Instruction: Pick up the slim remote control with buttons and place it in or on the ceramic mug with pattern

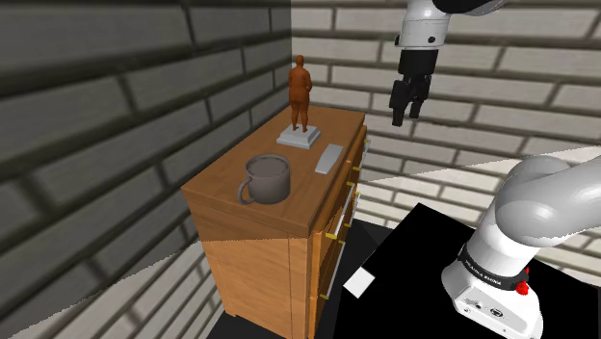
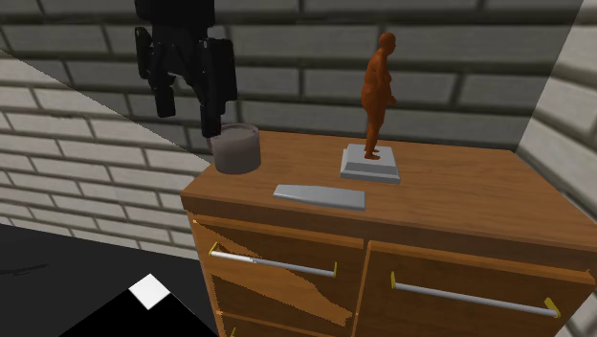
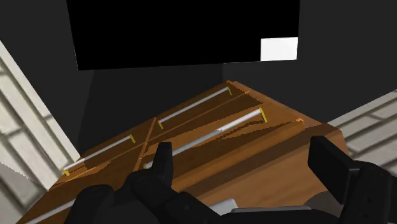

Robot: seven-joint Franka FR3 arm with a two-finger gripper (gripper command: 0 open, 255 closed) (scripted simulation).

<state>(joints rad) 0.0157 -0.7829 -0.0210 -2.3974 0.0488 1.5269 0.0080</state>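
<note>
A slim, flat grey remote control (image 1: 328, 158) (image 2: 320, 196) lies near the front edge of a wooden drawer chest (image 1: 258, 265) (image 2: 459, 206). In the shoulder view, a grey handled mug (image 1: 267, 179) (image 2: 236, 148) stands at its 8 o'clock, a brown human figurine (image 1: 300, 89) (image 2: 379, 91) at 11 o'clock. The black gripper (image 1: 406, 117) (image 2: 189, 120) (image 3: 245, 159) hangs at 2 o'clock, fingers spread, grasping nothing.

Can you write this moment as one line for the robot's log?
gripper: open, empty, in the air | remote: flat on dresser, beside statue | mug: upright, no remote inside | step: pick not started
</note>
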